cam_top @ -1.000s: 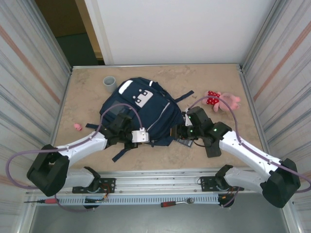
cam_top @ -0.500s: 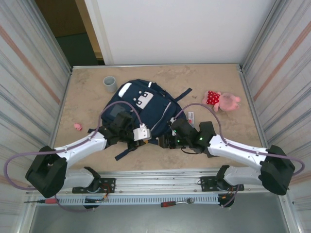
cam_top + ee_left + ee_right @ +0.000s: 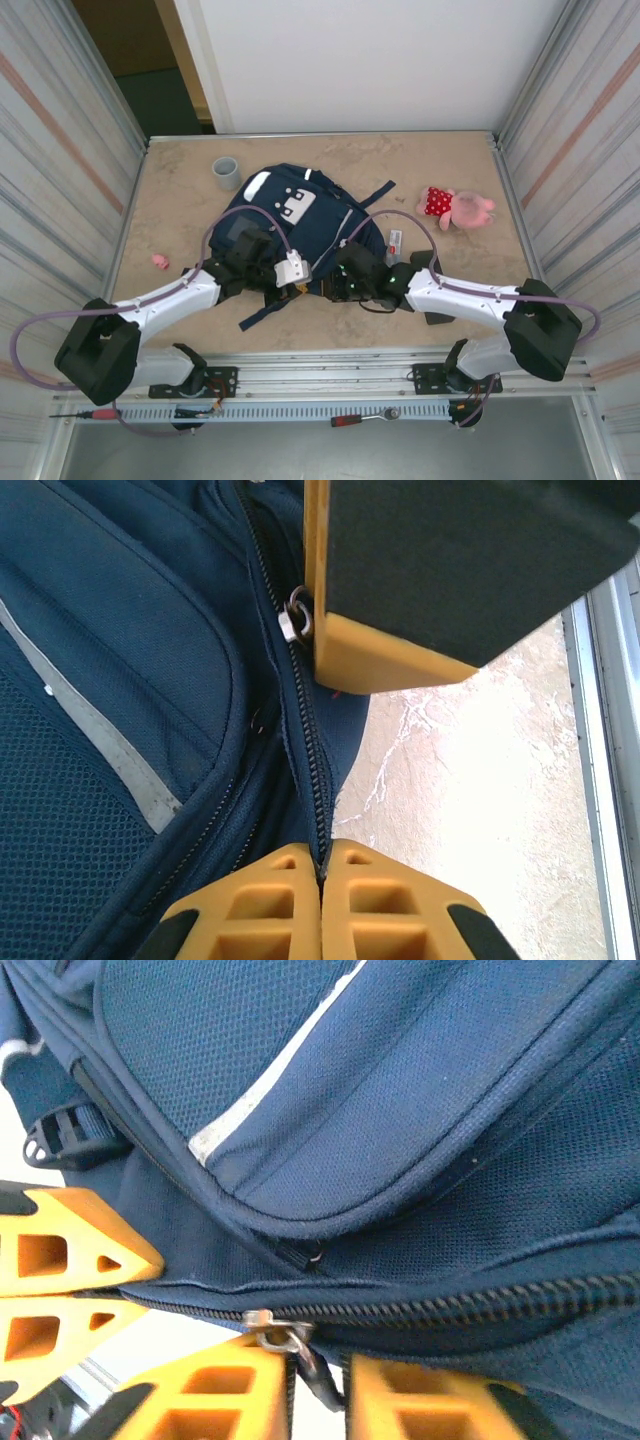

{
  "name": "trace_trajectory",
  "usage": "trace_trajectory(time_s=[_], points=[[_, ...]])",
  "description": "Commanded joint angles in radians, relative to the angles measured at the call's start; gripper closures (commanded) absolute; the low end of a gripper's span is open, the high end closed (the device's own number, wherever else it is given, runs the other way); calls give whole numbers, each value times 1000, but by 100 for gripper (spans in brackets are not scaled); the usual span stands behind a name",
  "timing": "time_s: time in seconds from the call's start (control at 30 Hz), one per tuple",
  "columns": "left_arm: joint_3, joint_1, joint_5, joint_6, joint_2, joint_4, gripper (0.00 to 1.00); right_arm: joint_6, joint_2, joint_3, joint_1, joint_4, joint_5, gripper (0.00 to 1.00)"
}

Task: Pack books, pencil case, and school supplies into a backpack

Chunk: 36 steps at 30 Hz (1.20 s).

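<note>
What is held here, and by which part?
Left end effector pinches the backpack at its zipper seam; right end effector straddles the zipper pull, grip unclear.

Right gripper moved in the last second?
Yes. The right gripper slid left along the backpack, away from the plush toy.

Navy backpack [image 3: 300,235] — white patches, pale stripe, mesh weave; yellow-orange fingers [image 3: 250,920]; beige marbled worktop [image 3: 180,210]; pink-and-red plush toy [image 3: 455,207]; grey cup [image 3: 227,172].
</note>
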Motion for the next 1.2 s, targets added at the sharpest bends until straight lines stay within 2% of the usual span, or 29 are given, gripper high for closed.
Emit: trace_trajectory(time_s=[0.0,0.17,0.27,0.37,0.43,0.57,0.67,0.7,0.83,0.93,1.07,1.17], points=[[34,10,82,-20,-17,35,100,7,-11,35,-2,-46,75,90],[47,16,43,3,-17,-2,100,24,-30,93,-1,-251,173,100],[57,20,15,19,-16,-38,100,24,-56,116,-22,-384,222,100],[60,36,5,19,-22,-50,100,7,-105,109,-75,-476,221,100],[63,40,-20,34,-23,-73,100,-21,-143,95,-122,-512,199,100],[73,45,-40,70,-24,-130,100,-97,-189,33,-226,-480,58,100],[69,46,-40,40,-42,-129,100,-129,-200,9,-233,-408,-28,100],[69,46,-40,10,-52,-119,94,-128,-199,3,-232,-383,-54,100],[97,46,-87,-222,-110,-133,68,-109,-189,-2,-213,-333,-88,100],[122,46,-165,-450,-183,-164,55,-111,-178,10,-174,-320,-80,100],[135,46,-395,-839,-290,-259,43,-120,-140,43,-124,-299,-90,100],[95,46,-483,-1110,-367,-338,43,-124,-104,76,-77,-317,-67,100]])
